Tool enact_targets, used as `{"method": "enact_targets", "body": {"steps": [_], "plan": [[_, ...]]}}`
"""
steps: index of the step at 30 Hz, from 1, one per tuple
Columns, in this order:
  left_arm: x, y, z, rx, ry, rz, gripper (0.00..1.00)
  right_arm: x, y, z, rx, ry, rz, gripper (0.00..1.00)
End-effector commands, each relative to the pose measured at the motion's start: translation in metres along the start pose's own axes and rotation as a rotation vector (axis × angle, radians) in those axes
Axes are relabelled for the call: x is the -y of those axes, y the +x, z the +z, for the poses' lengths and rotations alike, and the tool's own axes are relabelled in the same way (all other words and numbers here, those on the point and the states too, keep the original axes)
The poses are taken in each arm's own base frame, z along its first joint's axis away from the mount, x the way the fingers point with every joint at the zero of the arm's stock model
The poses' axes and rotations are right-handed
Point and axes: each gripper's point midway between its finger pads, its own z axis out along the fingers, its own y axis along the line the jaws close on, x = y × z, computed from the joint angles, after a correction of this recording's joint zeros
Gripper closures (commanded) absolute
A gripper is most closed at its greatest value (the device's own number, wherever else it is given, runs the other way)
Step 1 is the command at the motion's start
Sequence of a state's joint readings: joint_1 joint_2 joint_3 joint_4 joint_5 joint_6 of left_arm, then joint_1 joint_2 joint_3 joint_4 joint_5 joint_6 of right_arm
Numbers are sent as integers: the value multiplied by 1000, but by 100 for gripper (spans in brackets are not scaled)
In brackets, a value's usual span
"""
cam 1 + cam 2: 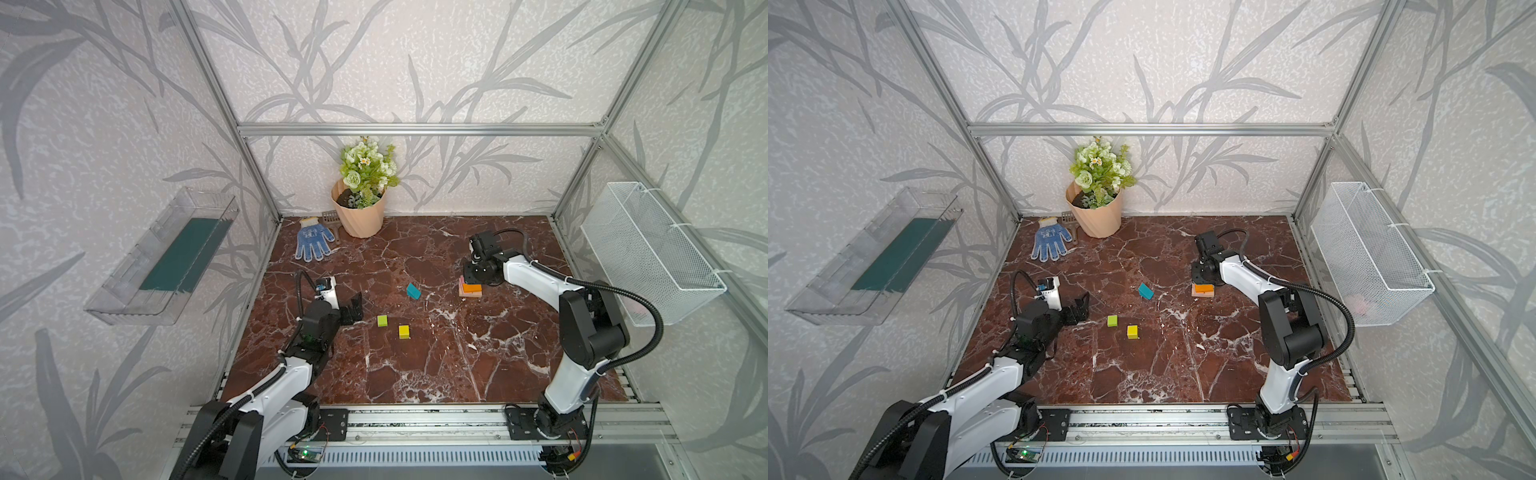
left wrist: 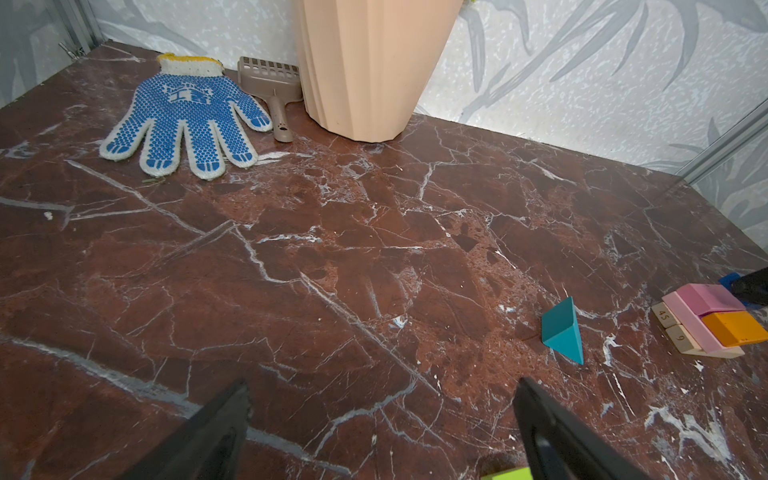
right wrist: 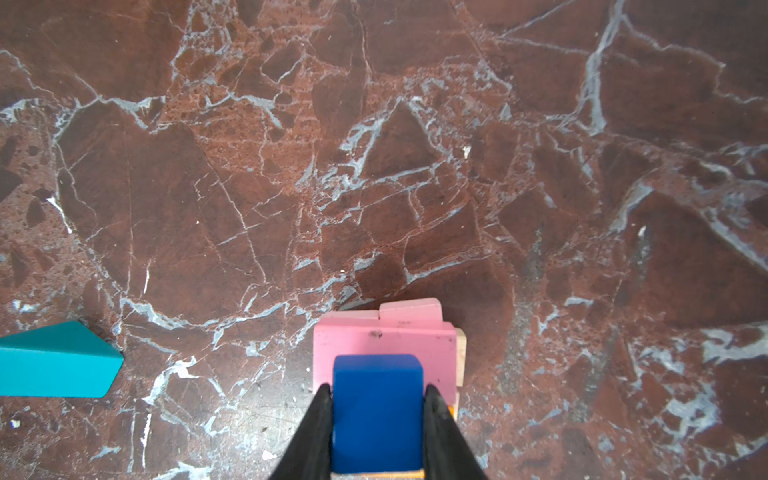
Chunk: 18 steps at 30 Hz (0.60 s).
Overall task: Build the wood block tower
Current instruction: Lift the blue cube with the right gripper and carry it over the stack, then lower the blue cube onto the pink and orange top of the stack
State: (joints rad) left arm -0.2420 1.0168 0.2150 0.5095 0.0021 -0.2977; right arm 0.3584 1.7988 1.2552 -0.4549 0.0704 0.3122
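Three blocks lie loose on the table (image 1: 415, 374): the teal block (image 1: 413, 291), lime cube (image 1: 382, 320) and yellow cube (image 1: 403, 331). The right gripper (image 3: 376, 390) is clamped on the blue cube (image 3: 377, 411), over the little tower (image 1: 470, 288). If it lets go crooked, the cube could slide off and bump the pink blocks (image 3: 384, 345). The left gripper (image 2: 382, 382) sits with its jaws wide apart.

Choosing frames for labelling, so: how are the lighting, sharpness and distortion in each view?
In both top views: soft even light, the frame splays outward from the wide lens. Left wrist view: glove sharp, open left gripper dark and soft-edged. Right wrist view: blue cube in the right gripper slightly soft, table veins crisp, soft shadow beside the tower; no harsh glare.
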Motion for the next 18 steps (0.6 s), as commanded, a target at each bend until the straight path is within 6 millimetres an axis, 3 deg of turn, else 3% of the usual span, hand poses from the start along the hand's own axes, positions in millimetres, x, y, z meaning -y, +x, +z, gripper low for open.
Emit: {"method": "enact_targets", "body": {"steps": [1,18], "plan": [[9,-22,1,57,25,12,1,3,0,-3,-9,20,-16,89],[8,-22,0,59,20,12,0,4,8,-3,-30,27,-23,89]]}}
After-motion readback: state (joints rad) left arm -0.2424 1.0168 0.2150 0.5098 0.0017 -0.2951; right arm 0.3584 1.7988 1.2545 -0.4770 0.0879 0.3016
